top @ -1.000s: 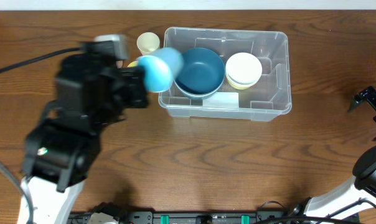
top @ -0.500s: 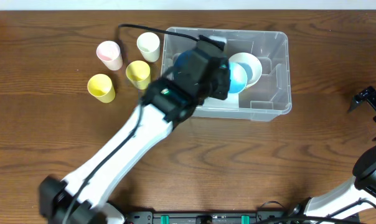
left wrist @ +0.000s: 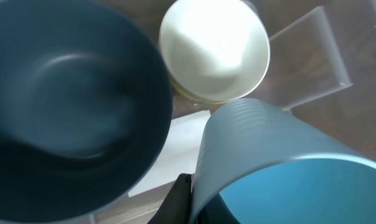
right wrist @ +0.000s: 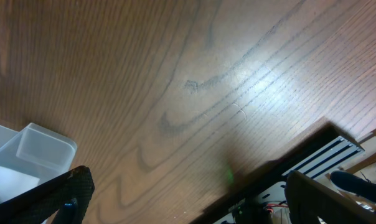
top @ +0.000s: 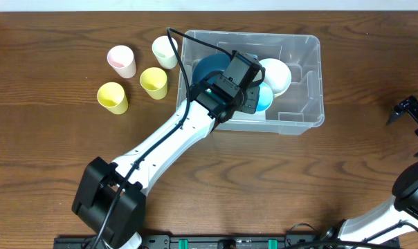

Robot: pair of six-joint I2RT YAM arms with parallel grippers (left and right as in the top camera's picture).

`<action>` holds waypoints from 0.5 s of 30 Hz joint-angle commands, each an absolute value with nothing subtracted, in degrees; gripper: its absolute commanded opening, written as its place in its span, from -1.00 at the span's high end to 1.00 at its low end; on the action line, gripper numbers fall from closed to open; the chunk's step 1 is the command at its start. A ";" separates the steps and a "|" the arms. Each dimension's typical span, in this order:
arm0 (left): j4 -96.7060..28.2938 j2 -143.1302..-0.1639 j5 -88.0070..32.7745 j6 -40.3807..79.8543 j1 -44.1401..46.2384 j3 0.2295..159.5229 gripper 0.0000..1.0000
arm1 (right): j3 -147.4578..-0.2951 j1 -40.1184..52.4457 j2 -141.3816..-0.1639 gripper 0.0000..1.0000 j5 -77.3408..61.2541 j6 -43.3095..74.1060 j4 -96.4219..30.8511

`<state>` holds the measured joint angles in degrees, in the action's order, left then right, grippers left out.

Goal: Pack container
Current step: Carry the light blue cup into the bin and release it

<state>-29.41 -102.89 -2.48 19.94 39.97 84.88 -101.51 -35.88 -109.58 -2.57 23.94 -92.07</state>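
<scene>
The left arm's fingers (left wrist: 187,202) are clamping the rim of a light blue plastic cup (left wrist: 281,155) and holding it tilted inside the large clear rectangular plastic container (top: 302,93), which is sitting by the far edge of the wooden counter (top: 264,180). The right arm's fingers (top: 406,111) are hanging spread and empty near the right edge. The cup is hovering between a dark blue round bowl (left wrist: 70,106) and a white round bowl (left wrist: 213,50), so releasing it at this tilt is risking a roll or a knock against either bowl.

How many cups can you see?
5. On the table left of the bin: pink cup, cream cup, two yellow cups. The left gripper holds the blue cup over the bin. The arm may hide more.
</scene>
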 commanded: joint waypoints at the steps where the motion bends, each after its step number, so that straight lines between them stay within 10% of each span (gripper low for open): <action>1: -29.95 -104.20 0.69 20.64 39.94 85.08 0.88 | -101.49 -36.47 -108.12 -0.99 -2.50 24.82 -92.12; 15: -30.98 -109.36 0.93 20.25 38.68 84.99 0.88 | -101.49 -36.47 -108.12 -0.98 -2.50 24.82 -92.12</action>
<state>-30.74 -108.77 -0.01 19.92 39.38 84.88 -101.51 -35.88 -109.58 -2.57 23.94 -92.07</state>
